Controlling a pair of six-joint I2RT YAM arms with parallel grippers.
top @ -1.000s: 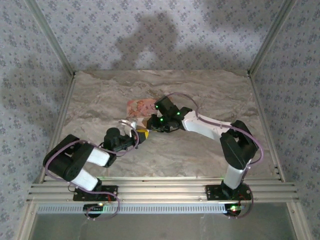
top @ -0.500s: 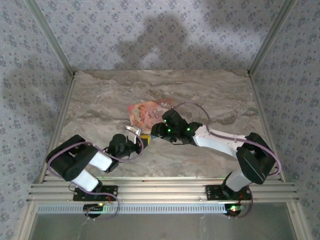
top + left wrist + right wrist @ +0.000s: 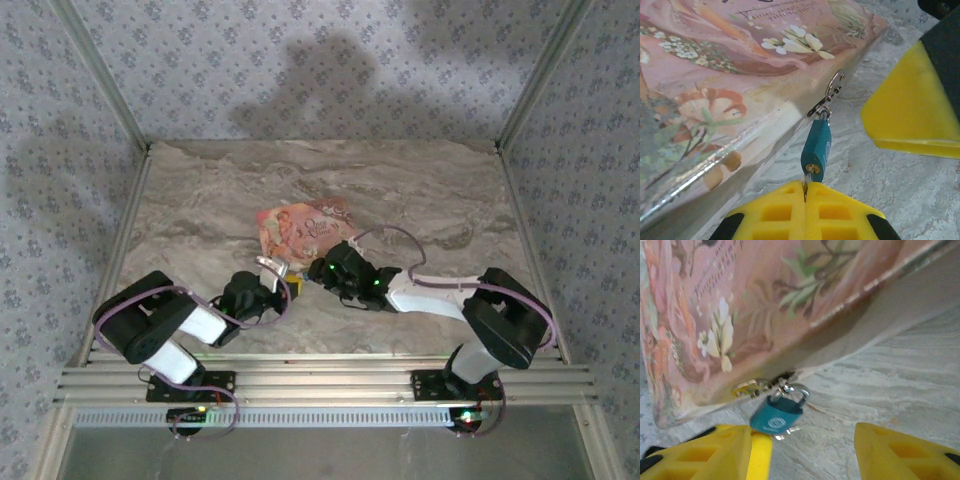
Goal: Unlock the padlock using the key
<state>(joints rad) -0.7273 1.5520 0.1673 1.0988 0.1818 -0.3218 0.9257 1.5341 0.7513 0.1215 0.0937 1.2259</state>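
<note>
At the box clasp (image 3: 832, 92), padlock (image 3: 816, 150) keyhole-end toward left gripper (image 3: 805, 194), tight on key (image 3: 804, 183); right gripper (image 3: 807, 450) spread.

teal padlock (image 3: 816, 148) hangs tilted from box clasp (image 3: 832, 92), shackle closed; key (image 3: 804, 187) in keyhole.

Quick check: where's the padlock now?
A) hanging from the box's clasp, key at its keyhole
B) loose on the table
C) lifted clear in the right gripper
A: the padlock hangs from the clasp of the box, and the key pinched by the left gripper meets its keyhole.
</note>
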